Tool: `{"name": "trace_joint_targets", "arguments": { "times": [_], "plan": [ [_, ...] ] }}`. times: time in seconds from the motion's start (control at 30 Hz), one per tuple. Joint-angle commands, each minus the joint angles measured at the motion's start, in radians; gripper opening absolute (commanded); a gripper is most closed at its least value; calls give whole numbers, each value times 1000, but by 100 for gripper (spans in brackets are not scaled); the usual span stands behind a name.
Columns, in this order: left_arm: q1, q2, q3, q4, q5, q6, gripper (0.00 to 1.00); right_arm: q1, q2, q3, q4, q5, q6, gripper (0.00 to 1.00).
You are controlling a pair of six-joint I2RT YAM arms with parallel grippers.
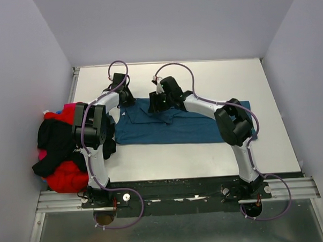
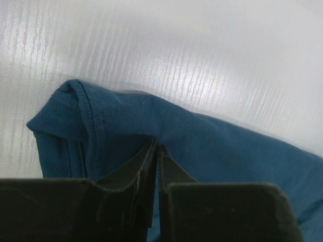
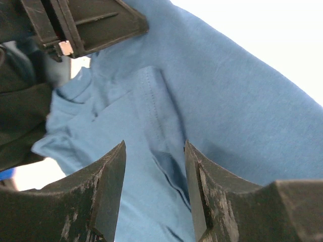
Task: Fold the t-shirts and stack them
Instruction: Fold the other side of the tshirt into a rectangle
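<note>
Closest to the right wrist lens, the right gripper (image 3: 154, 146) is seen with its jaws spread apart. Nothing is held; a stitched hem of the blue shirt (image 1: 172, 128) shows in the gap below them.

In the left wrist view, the left gripper (image 2: 156, 148) is seen nearly closed. Only a thin slit is left between the fingers, and they are pinched on a fold of the blue shirt beside a ribbed, stitched edge. Bare white table (image 1: 202, 79) is seen beyond the cloth at 12 o'clock.

From above:
- The blue shirt is spread flat across the middle of the table, long side running 9 to 3 o'clock.
- The left gripper is placed at the shirt's 10 o'clock corner, the right gripper just beside it at about 11 o'clock on the far edge. The cloth between the two is bunched.
- The shirt's 9 o'clock edge is partly covered by the left arm's elbow; its 3 o'clock end is crossed by the right arm's elbow.
- A heap of other shirts is piled at the table's 9 o'clock edge: a red one (image 1: 64, 176) nearest the rail, a black one (image 1: 55, 139) draped over it, a strip of pink showing at the side. The heap is touched and partly hidden by the left arm.
- Purple cables (image 1: 172, 66) are looped above both wrists.
- The metal rail (image 1: 180, 192) carrying both bases is set at 6 o'clock.
</note>
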Motion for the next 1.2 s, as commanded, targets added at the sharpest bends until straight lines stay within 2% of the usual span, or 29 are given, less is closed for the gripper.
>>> {"name": "trace_joint_targets", "arguments": {
  "times": [0.0, 0.23, 0.43, 0.83, 1.0, 1.17],
  "plan": [
    [14, -2, 46, -41, -11, 21, 19, 92, -35, -16, -35, 219, -194, 57],
    [15, 9, 60, -55, -8, 28, 19, 180, 19, 56, -47, 416, -298, 55],
    [18, 12, 60, -56, 3, 32, 19, 211, 83, 126, -92, 581, -350, 50],
    [25, 12, 62, -58, 9, 38, 19, 218, 108, 134, -106, 588, -362, 48],
    [26, 14, 66, -62, 10, 40, 19, 232, 79, 99, -72, 573, -373, 52],
    [26, 12, 68, -61, 12, 40, 19, 251, 54, 68, -41, 588, -388, 53]
  ]
}}
